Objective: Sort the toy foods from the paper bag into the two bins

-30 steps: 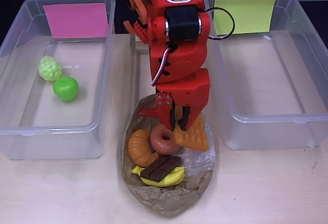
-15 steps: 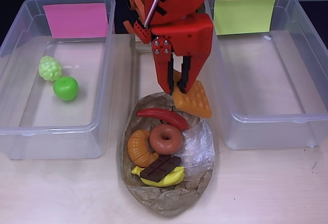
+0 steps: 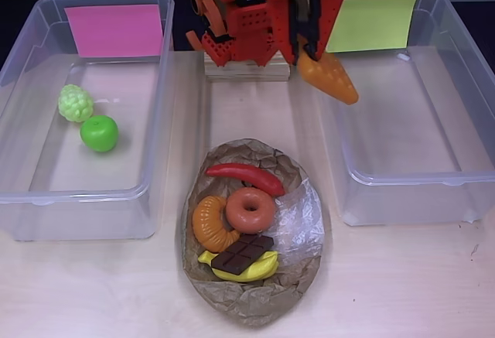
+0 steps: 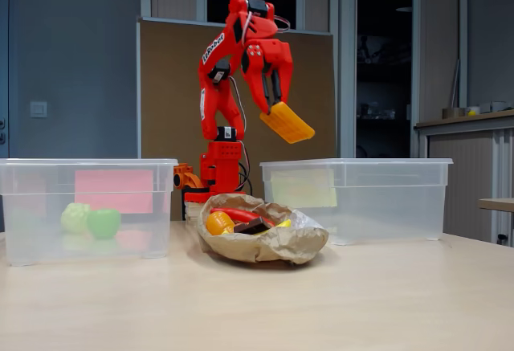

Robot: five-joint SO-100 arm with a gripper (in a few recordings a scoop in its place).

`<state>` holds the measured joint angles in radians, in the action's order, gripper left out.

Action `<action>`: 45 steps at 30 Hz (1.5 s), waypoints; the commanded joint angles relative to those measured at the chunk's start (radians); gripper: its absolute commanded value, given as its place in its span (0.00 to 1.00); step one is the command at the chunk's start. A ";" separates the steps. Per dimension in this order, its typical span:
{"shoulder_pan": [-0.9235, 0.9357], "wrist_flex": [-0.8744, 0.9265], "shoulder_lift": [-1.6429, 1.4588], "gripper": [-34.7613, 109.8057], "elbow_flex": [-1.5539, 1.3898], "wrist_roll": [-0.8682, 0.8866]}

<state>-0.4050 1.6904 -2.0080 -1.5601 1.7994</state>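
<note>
I have the gripper clenched on the waffle, pinched at one corner so the slab hangs tilted down — high in the fixed view, well above both bins. In the overhead view it sits at about 1 o'clock from the bag, over the near wall of the yellow-green bin. I judge the height is there to clear the bin's rim, and the corner hold lets the piece drop free once I let go.

Count, overhead view:
- Pink bin, at 10 o'clock from the bag: two pieces, grapes and apple, touching or nearly so.
- Yellow-green bin, at 2 o'clock: none inside yet.
- Bag: five pieces — chili at the top, croissant and donut side by side in the middle, chocolate lying on top of the banana at 6 o'clock.
- In the jaws: one.

Eight in all. The greens went pink-side, so I take the waffle as the start of the other group.
</note>
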 commanded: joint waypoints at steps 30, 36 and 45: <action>-0.357 -0.158 0.370 0.42 0.183 0.334; -0.115 -0.140 0.417 0.40 0.318 0.032; 0.132 -0.193 0.675 0.39 0.545 -0.222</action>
<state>-0.3083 1.5110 -1.3606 -1.0630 1.6030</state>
